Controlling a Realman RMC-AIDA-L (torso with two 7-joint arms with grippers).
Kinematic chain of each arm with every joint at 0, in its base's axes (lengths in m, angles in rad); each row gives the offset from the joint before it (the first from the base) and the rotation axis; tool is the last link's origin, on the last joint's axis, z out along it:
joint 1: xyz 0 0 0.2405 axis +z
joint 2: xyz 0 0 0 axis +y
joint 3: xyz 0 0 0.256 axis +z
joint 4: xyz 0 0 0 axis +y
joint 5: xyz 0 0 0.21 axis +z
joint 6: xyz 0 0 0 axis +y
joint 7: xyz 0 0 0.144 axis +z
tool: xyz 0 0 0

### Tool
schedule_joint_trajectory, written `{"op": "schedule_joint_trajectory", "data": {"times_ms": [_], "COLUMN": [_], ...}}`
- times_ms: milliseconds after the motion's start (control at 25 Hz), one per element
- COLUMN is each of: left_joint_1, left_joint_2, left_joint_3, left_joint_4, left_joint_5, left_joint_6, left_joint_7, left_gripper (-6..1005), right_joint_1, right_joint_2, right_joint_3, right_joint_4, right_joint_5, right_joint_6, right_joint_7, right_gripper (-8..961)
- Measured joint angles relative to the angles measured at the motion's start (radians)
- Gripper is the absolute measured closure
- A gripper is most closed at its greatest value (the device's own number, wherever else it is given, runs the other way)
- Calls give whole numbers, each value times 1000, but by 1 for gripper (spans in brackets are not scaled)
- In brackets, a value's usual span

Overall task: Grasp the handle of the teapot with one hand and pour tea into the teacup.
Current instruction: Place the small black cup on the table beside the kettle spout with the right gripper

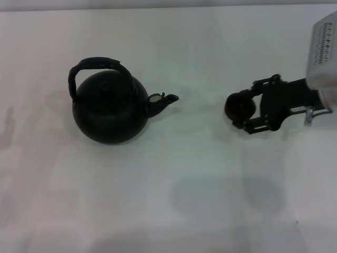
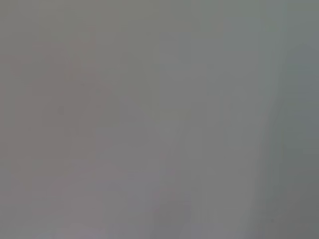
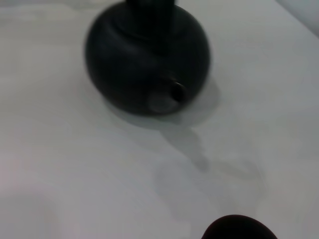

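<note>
The teapot (image 1: 110, 110) stands on the white bench (image 1: 158, 200) toward its left edge, handle (image 1: 92, 66) arched overhead, spout facing right. Well apart, near the right edge, the right claw (image 1: 243, 109) is clamped around the teacup (image 1: 239, 105).

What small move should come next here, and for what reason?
Probably bring the right gripper left, carrying the teacup toward the teapot's spout. The teapot stands untouched on the table, spout toward the teacup, which the right gripper seems to hold between its fingers. The teacup is still well away from the spout, so pouring cannot begin.
</note>
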Motion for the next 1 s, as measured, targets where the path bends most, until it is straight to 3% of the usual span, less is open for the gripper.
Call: {"op": "schedule_joint_trajectory", "data": {"times_ms": [720, 1000], "left_joint_1": [-5, -4], "left_joint_2": [-4, -3], "left_joint_3": [2, 2], "left_joint_4": [0, -1], "left_joint_5": [10, 10], "left_joint_6": [8, 9], "left_joint_7": [0, 0], "left_gripper": [451, 455], "right_joint_1": [60, 64], "right_joint_2": [5, 5], "right_joint_3": [-313, -345], "right_joint_4": [-7, -13], "right_joint_5": [64, 56], "right_joint_6": [-237, -256], "right_joint_7": [76, 79], "right_gripper": [226, 226]}}
